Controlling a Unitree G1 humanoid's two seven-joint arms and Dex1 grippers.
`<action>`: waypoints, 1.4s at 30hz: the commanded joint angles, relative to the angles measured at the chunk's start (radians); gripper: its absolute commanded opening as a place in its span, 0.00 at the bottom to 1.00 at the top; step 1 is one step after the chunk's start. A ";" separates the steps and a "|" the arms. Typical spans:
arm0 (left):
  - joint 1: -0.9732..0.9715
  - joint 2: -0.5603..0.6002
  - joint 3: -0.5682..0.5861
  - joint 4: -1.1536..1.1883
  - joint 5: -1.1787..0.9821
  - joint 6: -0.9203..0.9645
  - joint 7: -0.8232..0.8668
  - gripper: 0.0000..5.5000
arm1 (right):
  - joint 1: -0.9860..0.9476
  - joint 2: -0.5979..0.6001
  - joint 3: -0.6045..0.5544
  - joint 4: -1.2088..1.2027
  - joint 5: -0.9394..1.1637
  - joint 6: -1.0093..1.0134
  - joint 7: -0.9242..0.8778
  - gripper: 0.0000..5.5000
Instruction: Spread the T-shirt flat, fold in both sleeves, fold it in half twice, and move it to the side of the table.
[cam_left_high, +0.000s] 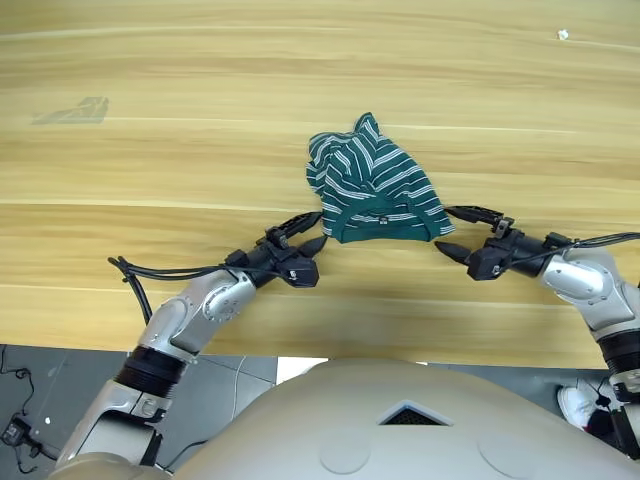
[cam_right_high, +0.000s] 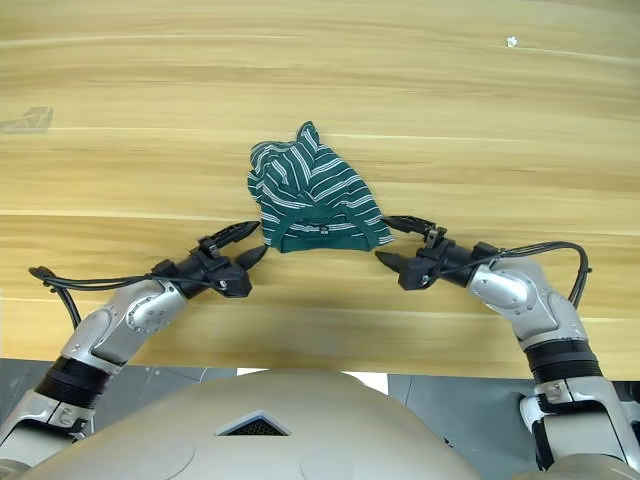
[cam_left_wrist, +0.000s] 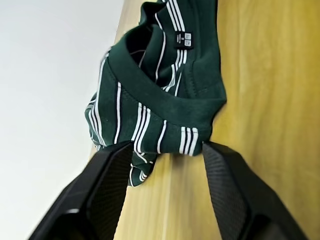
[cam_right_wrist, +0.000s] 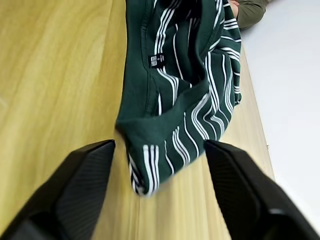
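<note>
The T-shirt (cam_left_high: 372, 185), dark green with thin white stripes, lies in a crumpled heap on the wooden table (cam_left_high: 150, 150), a little right of the middle and nearer the robot's edge than the far one. It is not spread out. The cloth is bunched into folds and rises to a small peak at its far end. The plain green neckband (cam_left_high: 381, 217) faces the robot, and a small label (cam_left_wrist: 181, 39) shows inside it.

The left gripper (cam_left_high: 320, 229) sits low over the table at the heap's near left corner. Its jaws are spread wide and grasp nothing. In the left wrist view the striped edge of the shirt lies between the two black fingers (cam_left_wrist: 107, 185), with cloth reaching up to both tips. It is not clear whether the tips press on it.

The right gripper (cam_left_high: 443, 229) sits at the heap's near right corner, also low over the wood, released and empty. In the right wrist view a folded corner of the shirt pokes into the gap between its fingers (cam_right_wrist: 80, 185), close to each tip.

The two grippers flank the near end of the shirt, one on each side.

A tiny white speck (cam_left_high: 563, 35) lies far off at the table's far right. A faint grey mark (cam_left_high: 72, 111) shows on the wood at the far left.
</note>
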 joint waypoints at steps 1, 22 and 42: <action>0.018 0.007 -0.050 0.092 0.078 0.036 -0.033 0.47 | -0.025 0.012 0.017 0.029 -0.037 0.011 -0.020 0.44; 0.008 -0.007 -0.113 0.101 0.099 0.021 -0.013 0.47 | -0.074 -0.062 -0.023 -0.253 0.180 0.145 0.127 0.00; 0.059 -0.168 -0.042 0.079 -0.042 -0.002 0.162 0.47 | -0.188 -0.028 -0.009 -0.410 0.196 0.244 0.216 0.00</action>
